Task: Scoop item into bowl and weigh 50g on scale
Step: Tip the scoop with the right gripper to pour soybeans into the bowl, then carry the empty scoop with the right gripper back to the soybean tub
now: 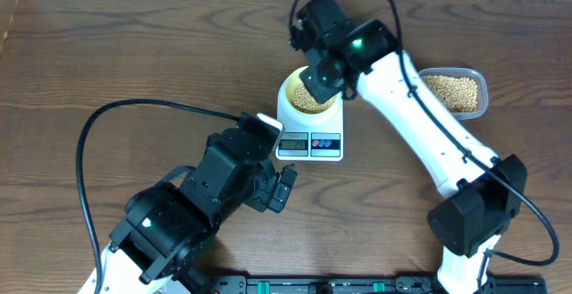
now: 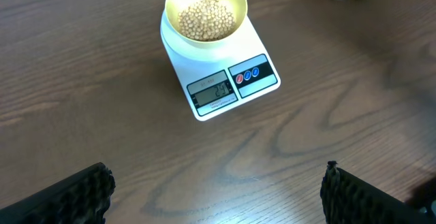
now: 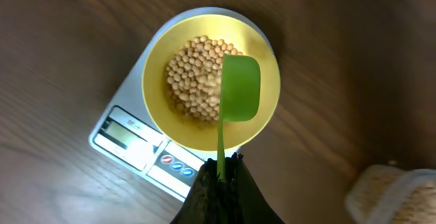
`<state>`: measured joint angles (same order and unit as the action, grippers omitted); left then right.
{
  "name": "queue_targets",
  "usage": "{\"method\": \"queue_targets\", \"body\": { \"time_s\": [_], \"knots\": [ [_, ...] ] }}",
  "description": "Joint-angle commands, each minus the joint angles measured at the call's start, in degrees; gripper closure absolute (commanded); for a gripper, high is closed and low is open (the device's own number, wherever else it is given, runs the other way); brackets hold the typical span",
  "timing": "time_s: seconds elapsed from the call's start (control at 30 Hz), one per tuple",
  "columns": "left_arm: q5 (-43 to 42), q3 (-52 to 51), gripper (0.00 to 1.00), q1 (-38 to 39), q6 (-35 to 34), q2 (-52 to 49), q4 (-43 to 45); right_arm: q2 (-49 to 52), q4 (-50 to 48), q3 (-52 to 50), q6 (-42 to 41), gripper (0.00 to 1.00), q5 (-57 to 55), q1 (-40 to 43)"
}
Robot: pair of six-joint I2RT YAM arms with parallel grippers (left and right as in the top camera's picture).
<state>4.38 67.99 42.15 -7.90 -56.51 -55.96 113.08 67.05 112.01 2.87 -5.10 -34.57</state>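
The wooden table spreads beneath both arms. The right arm reaches across it and ends over the scale. The left arm lies lower, pointing toward the scale's front.

The left gripper has its jaws spread wide with nothing between them. Its two ridged black fingers stand well apart over bare wood. The white digital kitchen scale sits ahead of these jaws, apart from them, with its display and its red and blue buttons turned toward them. The display is lit, but its digits are too small to read.

The right gripper has its jaws pressed together on the thin handle of a green scoop. The scoop's cup sticks out ahead of the jaws and hangs over the right half of the bowl, showing its smooth back.

A clear plastic tub of beans sits off to the side of the right jaws, well apart from the scale.

The pale-yellow bowl stands on the scale's platform, directly ahead of the right jaws. The soybeans lie heaped in its middle, partly hidden by the scoop.
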Motion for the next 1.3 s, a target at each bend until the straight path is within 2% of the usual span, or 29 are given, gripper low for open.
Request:
{"method": "queue_targets", "body": {
  "time_s": [0.0, 0.13, 0.47, 0.6, 0.73, 0.97, 1.27],
  "knots": [
    [-0.33, 1.14, 0.01, 0.04, -0.33, 0.04, -0.2, -1.11, 0.76, 1.66, 2.19, 0.99, -8.39, -1.99],
    [-0.33, 1.14, 0.01, 0.04, -0.33, 0.04, -0.2, -1.11, 1.44, 1.66, 2.45, 0.99, -12.85, -3.41],
    [-0.33, 1.14, 0.01, 0.04, -0.33, 0.04, -0.17, -1.25, 1.55, 1.64, 3.87, 0.99, -13.66, -2.8],
    [-0.33, 1.14, 0.01, 0.04, -0.33, 0.04, -0.2, -2.34, 2.69, 1.66, 0.24, 0.99, -21.53, -0.59],
    [-0.33, 1.14, 0.01, 0.04, -0.33, 0.04, -0.2, -4.42, 3.98, 1.66, -4.2, 0.99, -24.83, 3.17],
    [-0.33, 1.14, 0.01, 0.04, -0.33, 0.04, -0.2, -5.95, 11.21, 1.62, -15.91, 0.99, -22.23, 13.33],
    [-0.33, 1.14, 0.01, 0.04, -0.33, 0.04, -0.2, -5.92, 10.38, -0.5, -18.73, 0.99, -17.29, 22.21]
  ]
}}
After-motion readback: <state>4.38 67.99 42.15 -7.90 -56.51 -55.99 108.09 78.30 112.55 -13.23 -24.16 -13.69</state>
